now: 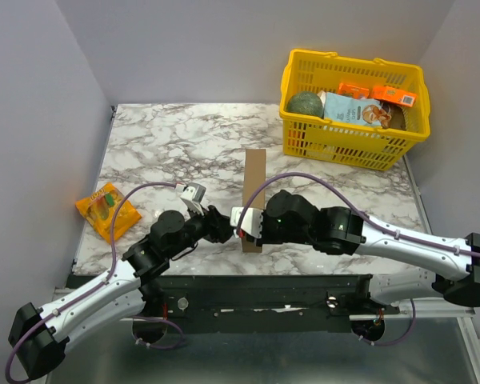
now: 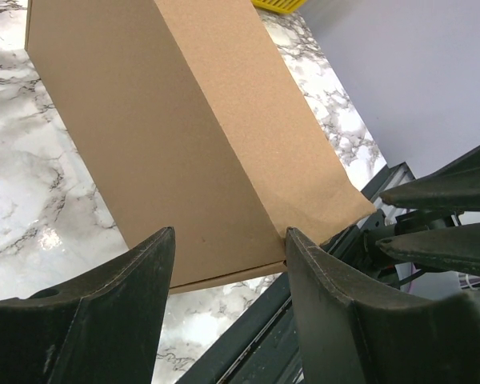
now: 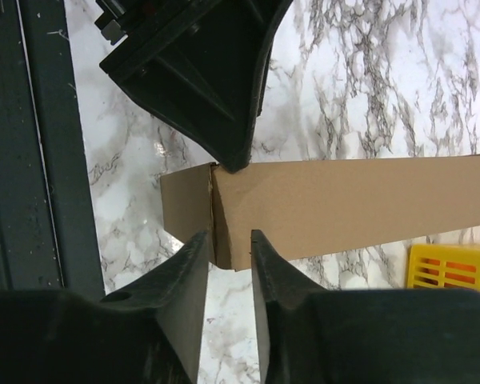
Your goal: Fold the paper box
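Note:
The paper box is a long, narrow piece of plain brown cardboard at the table's middle, its near end between my two grippers. In the left wrist view the box runs across the middle of the frame. My left gripper stands open at the box's near edge, its right fingertip against the corner crease. My left gripper sits just left of that end. My right gripper has its jaws drawn narrow, straddling the near end corner of the box, with a gap still showing. A left finger touches the box's near end.
A yellow plastic basket with packets and a green round item stands at the back right. An orange snack packet lies at the left edge. The dark front rail runs just in front of the box's near end.

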Robot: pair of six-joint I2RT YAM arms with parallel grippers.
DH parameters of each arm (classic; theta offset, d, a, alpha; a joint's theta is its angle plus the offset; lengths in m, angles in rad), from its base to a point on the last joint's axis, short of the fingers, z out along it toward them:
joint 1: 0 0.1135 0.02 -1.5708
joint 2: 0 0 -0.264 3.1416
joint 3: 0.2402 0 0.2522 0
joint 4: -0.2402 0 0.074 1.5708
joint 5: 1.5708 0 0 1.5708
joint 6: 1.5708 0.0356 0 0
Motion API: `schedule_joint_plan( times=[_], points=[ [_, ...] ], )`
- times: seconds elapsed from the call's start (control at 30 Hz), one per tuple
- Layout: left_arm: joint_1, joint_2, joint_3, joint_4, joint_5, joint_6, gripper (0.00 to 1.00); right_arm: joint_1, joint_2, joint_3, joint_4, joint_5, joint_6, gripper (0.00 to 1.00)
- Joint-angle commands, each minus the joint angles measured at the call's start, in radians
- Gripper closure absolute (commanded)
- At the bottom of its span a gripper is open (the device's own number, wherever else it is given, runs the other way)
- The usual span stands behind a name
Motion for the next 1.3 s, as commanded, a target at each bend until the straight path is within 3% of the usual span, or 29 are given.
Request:
schedule_joint_plan(
  times=[0.0, 0.37, 0.73, 0.83, 0.87, 1.0, 1.07, 1.2, 1.27],
  points=[
    [0.005, 0.011, -0.004, -0.131, -0.04, 0.036, 0.35, 0.007, 0.013, -0.017, -0.003, -0.037, -0.009, 0.68],
    [0.004, 0.003, 0.003, -0.143, -0.046, 0.034, 0.35, 0.007, 0.072, 0.003, -0.111, -0.067, 0.043, 0.85],
    [0.005, -0.011, 0.003, -0.136, -0.066, 0.019, 0.35, 0.007, 0.095, 0.043, -0.16, -0.079, 0.132, 0.88],
    [0.007, 0.015, -0.019, -0.038, -0.019, 0.008, 0.36, 0.007, 0.073, 0.088, -0.152, -0.054, 0.251, 0.77],
    [0.005, 0.03, -0.022, -0.012, -0.009, -0.004, 0.36, 0.006, 0.057, 0.097, -0.146, -0.024, 0.282, 0.66],
    [0.005, 0.101, -0.005, 0.036, 0.018, -0.006, 0.38, -0.007, 0.011, 0.115, -0.134, 0.171, 0.542, 0.43],
    [0.005, 0.115, 0.004, 0.038, 0.02, 0.0, 0.38, -0.043, -0.009, 0.144, -0.155, 0.191, 0.651, 0.32],
    [0.005, 0.116, 0.019, 0.027, 0.017, 0.013, 0.38, -0.222, -0.081, 0.088, -0.152, 0.13, 0.955, 0.32],
    [0.007, 0.118, 0.029, 0.021, 0.018, 0.014, 0.38, -0.266, -0.137, -0.02, -0.082, 0.052, 1.009, 0.32]
  ],
)
